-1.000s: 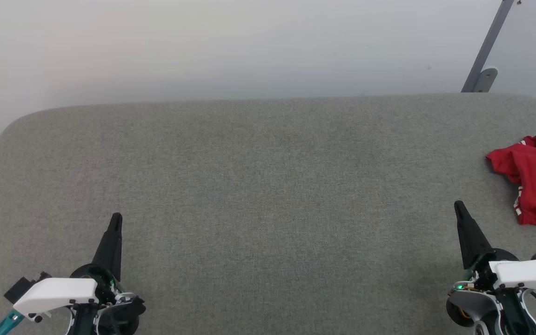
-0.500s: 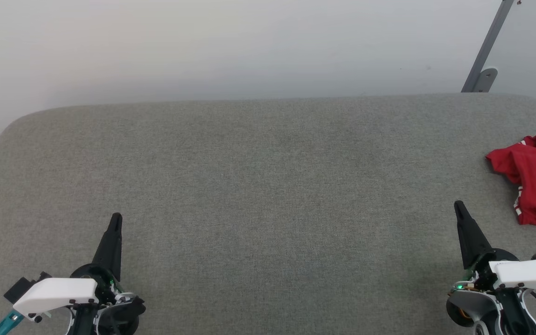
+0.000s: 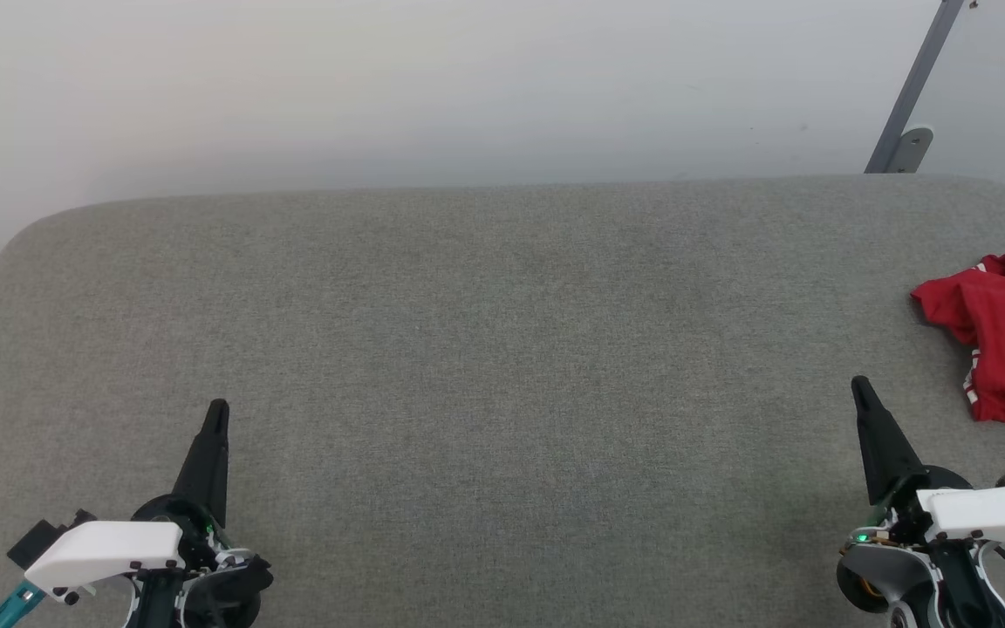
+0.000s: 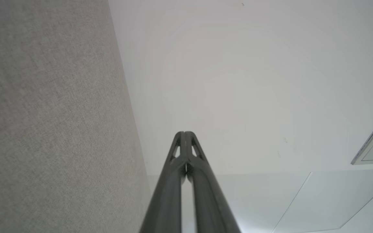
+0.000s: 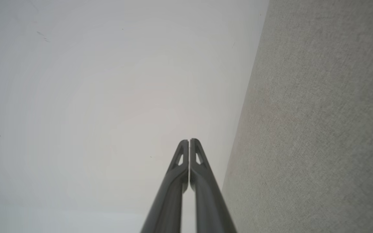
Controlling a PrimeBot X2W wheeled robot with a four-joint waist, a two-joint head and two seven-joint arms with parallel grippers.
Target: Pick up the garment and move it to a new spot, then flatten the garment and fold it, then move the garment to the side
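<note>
The garment (image 3: 1004,336), a folded red shirt with bits of white trim, lies at the right edge of the grey fabric table (image 3: 485,349), partly cut off by the head view's border. My right gripper (image 3: 860,386) rests at the lower right, shut and empty, a short way left of and nearer to me than the garment. At the lower left my left gripper (image 3: 218,408) is shut and empty too, far from the garment. In each wrist view the fingers meet at the tips, left gripper (image 4: 184,133), right gripper (image 5: 189,141), pointing toward the pale wall.
A white wall (image 3: 468,87) runs behind the table's far edge. A grey metal post with a bracket (image 3: 908,113) stands at the back right corner. The table's left corner is rounded (image 3: 23,235).
</note>
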